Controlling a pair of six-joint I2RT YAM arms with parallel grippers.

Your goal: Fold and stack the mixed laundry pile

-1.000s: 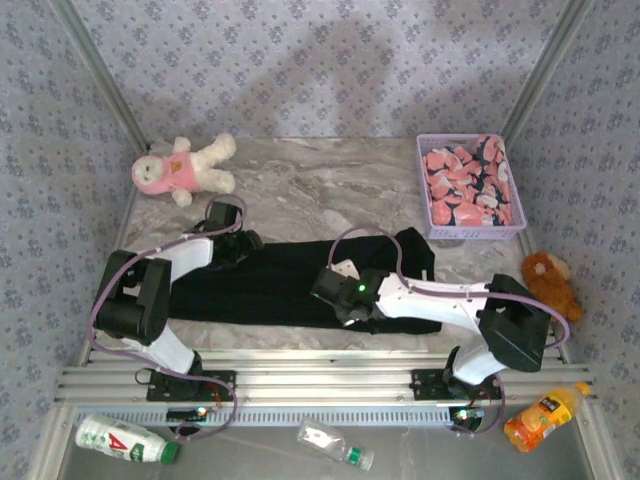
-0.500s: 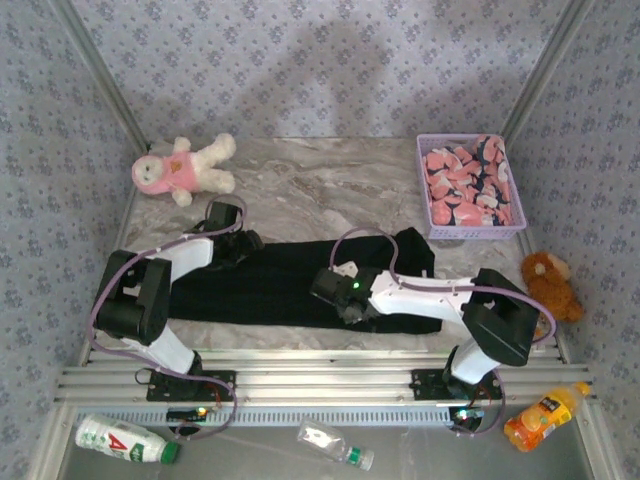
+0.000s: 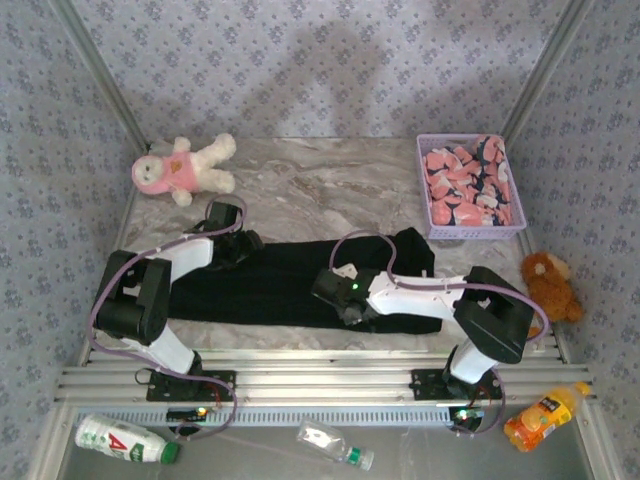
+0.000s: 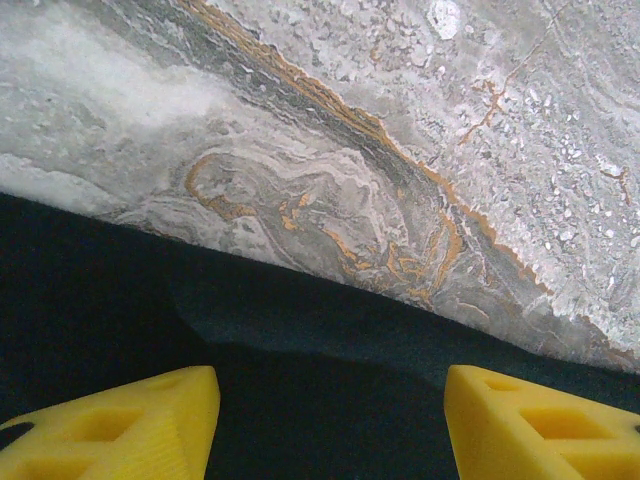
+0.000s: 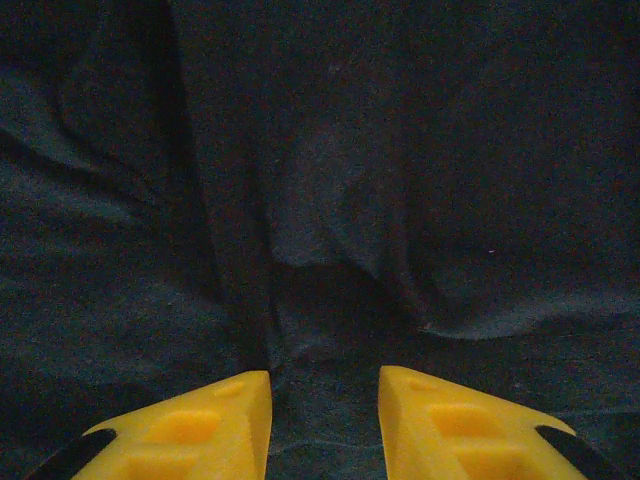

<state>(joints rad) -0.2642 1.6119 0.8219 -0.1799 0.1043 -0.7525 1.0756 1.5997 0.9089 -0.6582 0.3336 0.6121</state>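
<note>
Marble-patterned table, blue-flowered walls on 3 sides.

Near edge: metal rail carrying both arm bases. In front of it lie 3 bottles: white with a green cap, small clear one, orange juice.

Black T-shirt lies flat just beyond the rail, folded into a long band. Long axis runs left to right across the table, between the 2 arms. A flap at its right end points toward the far wall. Cannot tell which end is the collar.

Right gripper: low over the right half of the band. Jaws a narrow gap apart, dark wrinkled cloth beneath them, nothing visibly pinched.

Left gripper: at the band's far-left edge. Jaws stand wide, nothing between them; the shirt's edge and bare marble lie ahead.

Farther back, right: lavender basket holding the pink printed garment, crumpled. Brown plush sits off the table's right edge. Far left: pink-and-white plush toy, well apart from the shirt.
</note>
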